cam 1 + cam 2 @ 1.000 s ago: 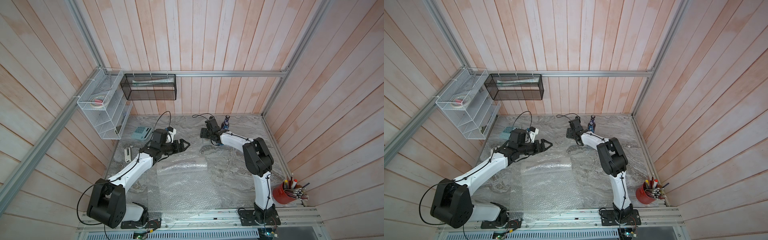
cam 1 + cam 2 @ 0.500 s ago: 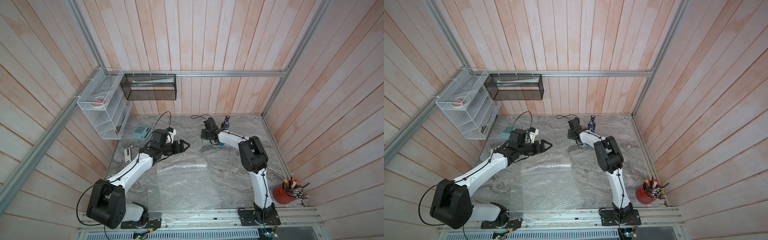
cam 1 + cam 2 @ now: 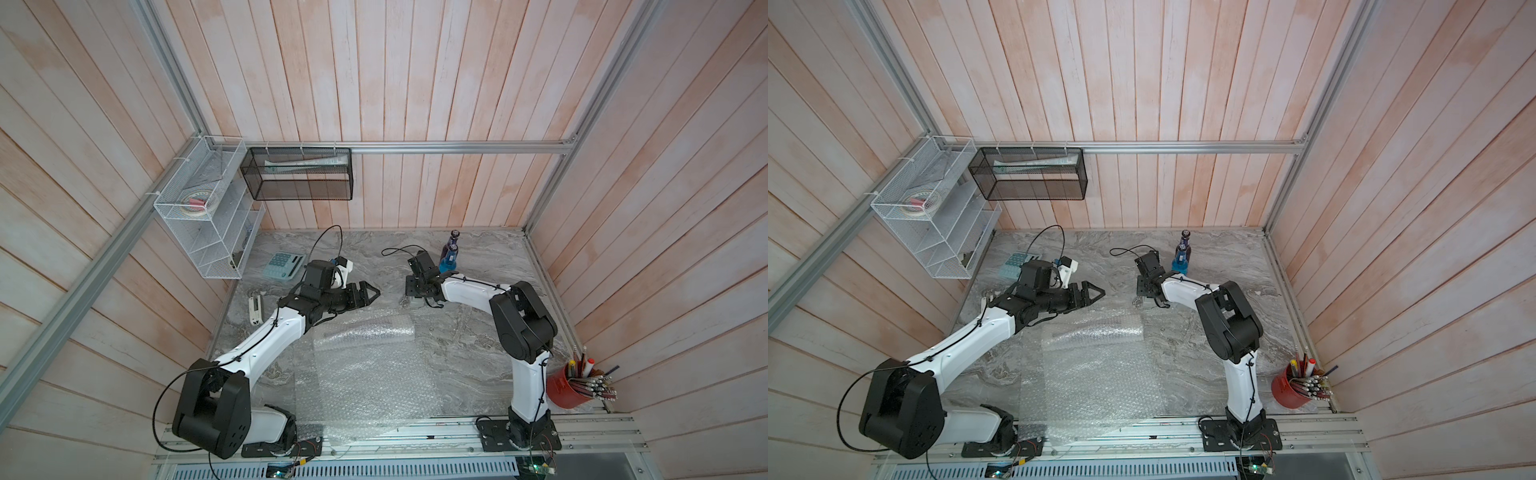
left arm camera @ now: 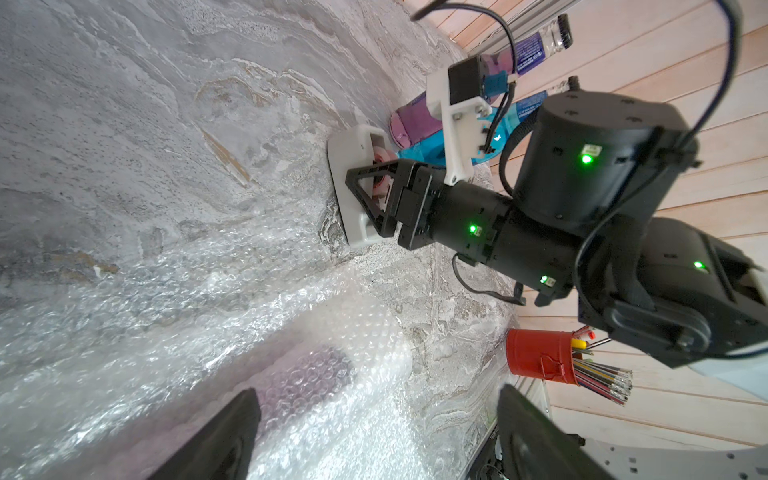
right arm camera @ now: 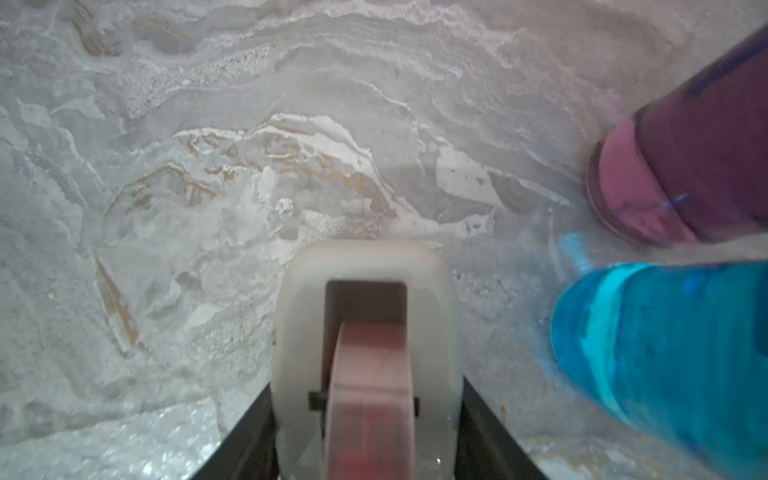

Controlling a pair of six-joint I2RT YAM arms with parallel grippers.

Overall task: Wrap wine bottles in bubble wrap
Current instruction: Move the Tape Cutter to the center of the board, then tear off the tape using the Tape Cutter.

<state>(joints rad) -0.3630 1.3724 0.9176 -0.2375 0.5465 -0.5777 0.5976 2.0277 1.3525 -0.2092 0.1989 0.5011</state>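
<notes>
Right wrist view: the right gripper (image 5: 368, 419) has its 2 black fingers (image 5: 253, 440) pressed against either side of the grey-white tape dispenser (image 5: 365, 266). The dispenser stands on the marble table (image 5: 208, 145) with its reddish tape roll (image 5: 368, 374) upright in the slot. That grip is closed on the dispenser's body.

Just beside the dispenser stands the blue bottle (image 5: 665, 353), and the purple bottle (image 5: 685, 166) stands a little farther from it. Neither touches the dispenser.

In a top view the left gripper (image 3: 371, 294) hovers near the dispenser, on the left arm's side of it, its jaws spread wide and holding nothing. The rolled bubble wrap (image 3: 365, 332) lies near the dispenser on the side toward the robot bases. A flat sheet of bubble wrap (image 3: 365, 386) spreads farther from the dispenser the same way.

In the left wrist view a dark purplish shape (image 4: 309, 374) shows through the roll. An edge of wrap comes close to the dispenser's foot, but I cannot tell whether it touches. 1 red cup of pens (image 3: 569, 390) stands well apart from the dispenser, by the right arm's base.
</notes>
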